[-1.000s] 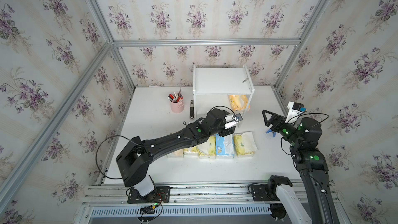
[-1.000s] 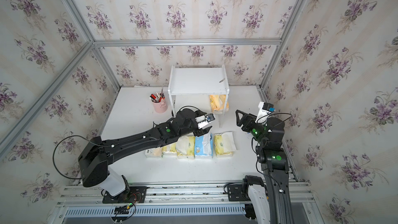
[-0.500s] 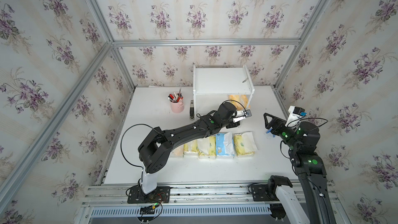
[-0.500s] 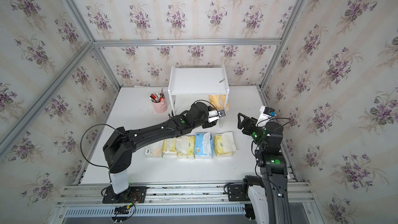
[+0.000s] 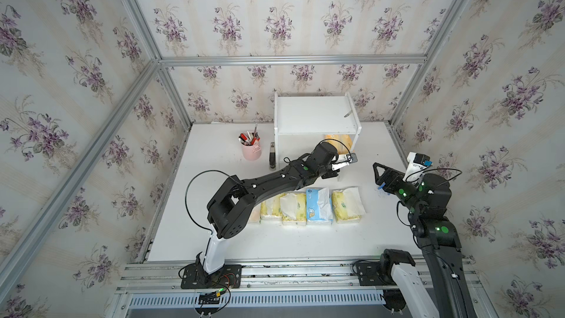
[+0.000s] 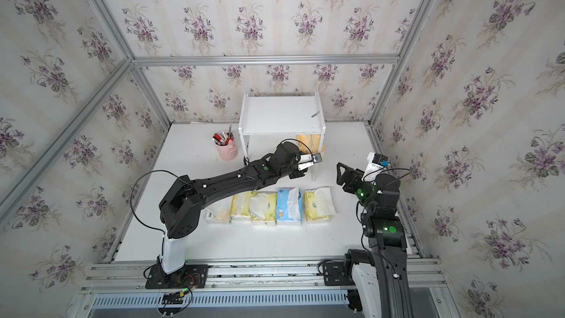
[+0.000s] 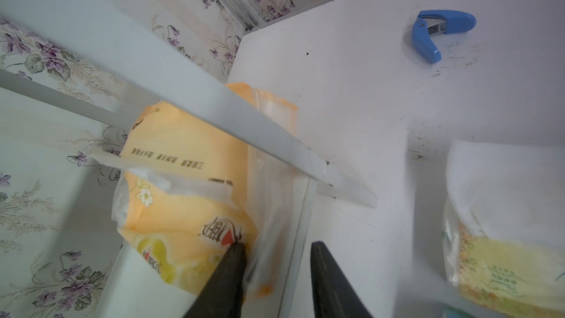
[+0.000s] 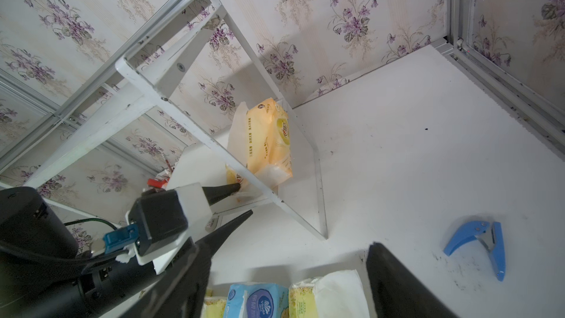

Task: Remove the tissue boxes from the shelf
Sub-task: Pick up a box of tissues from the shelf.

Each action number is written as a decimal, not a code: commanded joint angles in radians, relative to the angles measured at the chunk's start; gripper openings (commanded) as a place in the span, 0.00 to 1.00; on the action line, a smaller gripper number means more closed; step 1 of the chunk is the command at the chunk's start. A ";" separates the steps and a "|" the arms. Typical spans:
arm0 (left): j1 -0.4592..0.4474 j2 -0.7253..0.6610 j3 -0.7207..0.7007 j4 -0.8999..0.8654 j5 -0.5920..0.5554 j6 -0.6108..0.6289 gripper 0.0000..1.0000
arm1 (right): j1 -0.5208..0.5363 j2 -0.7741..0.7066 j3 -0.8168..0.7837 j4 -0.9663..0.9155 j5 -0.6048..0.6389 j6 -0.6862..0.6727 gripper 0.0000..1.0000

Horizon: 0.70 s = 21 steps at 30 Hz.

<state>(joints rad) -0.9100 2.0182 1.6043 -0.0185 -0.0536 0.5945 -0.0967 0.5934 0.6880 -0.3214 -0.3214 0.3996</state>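
Note:
One orange tissue box [image 7: 183,160] [image 5: 339,142] lies on the lower tier of the white shelf [image 5: 315,114] [image 6: 281,114], at its right end. My left gripper [image 7: 278,255] [image 8: 242,200] is open, its jaws a narrow gap apart. One fingertip [image 7: 237,255] touches the pack's near end. The pack's clear end flap and the shelf's side panel edge stand between the jaws. A row of tissue boxes lies on the table in front: yellow [image 5: 347,206], blue [image 5: 318,206], more yellow [image 5: 293,209], partly under the left arm. My right gripper [image 8: 282,244] [image 5: 379,175] hangs open and empty right of the row.
A pink pen cup [image 5: 251,148] and a dark object [image 5: 272,156] stand left of the shelf. A blue plastic tool [image 8: 477,240] [image 7: 440,32] lies on the table near the right gripper. A small metal piece [image 5: 348,113] rests on the shelf's top board.
The left arm has stretched forward to the right end of the shelf's lower tier and its jaws have narrowed. The right arm has drawn back slightly toward the right.

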 commanded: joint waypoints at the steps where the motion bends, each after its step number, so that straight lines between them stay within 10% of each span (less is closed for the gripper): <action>1: 0.002 0.009 -0.006 -0.018 -0.026 0.002 0.34 | 0.000 0.000 -0.003 -0.007 0.011 -0.010 0.83; 21: 0.002 -0.253 -0.285 0.057 0.011 -0.047 0.00 | 0.000 0.114 -0.010 0.055 -0.293 0.029 0.81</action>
<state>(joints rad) -0.9085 1.8019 1.3502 0.0185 -0.0635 0.5758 -0.0967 0.6964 0.6746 -0.3103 -0.5243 0.4042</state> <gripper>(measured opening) 0.059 0.814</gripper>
